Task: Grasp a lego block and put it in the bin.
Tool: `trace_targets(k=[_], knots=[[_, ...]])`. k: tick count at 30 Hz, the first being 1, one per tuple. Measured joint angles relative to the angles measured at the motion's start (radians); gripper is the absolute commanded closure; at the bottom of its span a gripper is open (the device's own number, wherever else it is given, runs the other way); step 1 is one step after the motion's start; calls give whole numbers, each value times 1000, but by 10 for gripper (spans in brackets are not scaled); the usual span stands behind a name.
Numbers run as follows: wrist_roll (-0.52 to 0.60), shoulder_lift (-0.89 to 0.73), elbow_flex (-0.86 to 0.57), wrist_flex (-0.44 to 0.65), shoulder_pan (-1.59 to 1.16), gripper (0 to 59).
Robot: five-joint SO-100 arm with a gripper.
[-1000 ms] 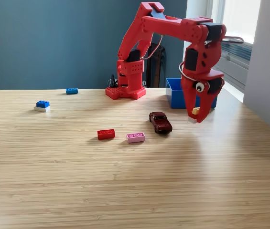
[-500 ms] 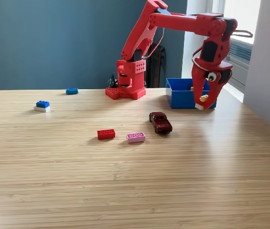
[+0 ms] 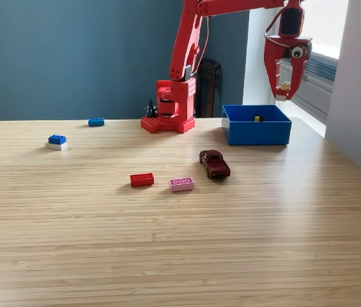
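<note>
Lego block (image 3: 285, 86), yellow, clenched in end effector (image 3: 284, 89), raised directly above blue bin (image 3: 257, 132).

Blue bin (image 3: 257, 132), red arm (image 3: 186, 45), pink brick (image 3: 181, 184)

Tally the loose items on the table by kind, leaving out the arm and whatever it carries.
Single toy bricks lying flat: 3, blue, red, pink
Stacked brick pair, blue on white: 1
Toy car, dark red: 1
Blue bin: 1
Total: 6
</note>
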Motion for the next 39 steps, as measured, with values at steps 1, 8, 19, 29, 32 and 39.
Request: trace_targets(k=[1, 8, 19, 29, 32, 39], knots=[[0, 9, 11, 5, -11, 586], [21, 21, 123, 9, -55, 586], [-26, 21, 178, 9, -64, 389], [-55, 21, 178, 9, -64, 399], [-40, 21, 160, 9, -64, 462], [44, 21, 6, 9, 156, 455]])
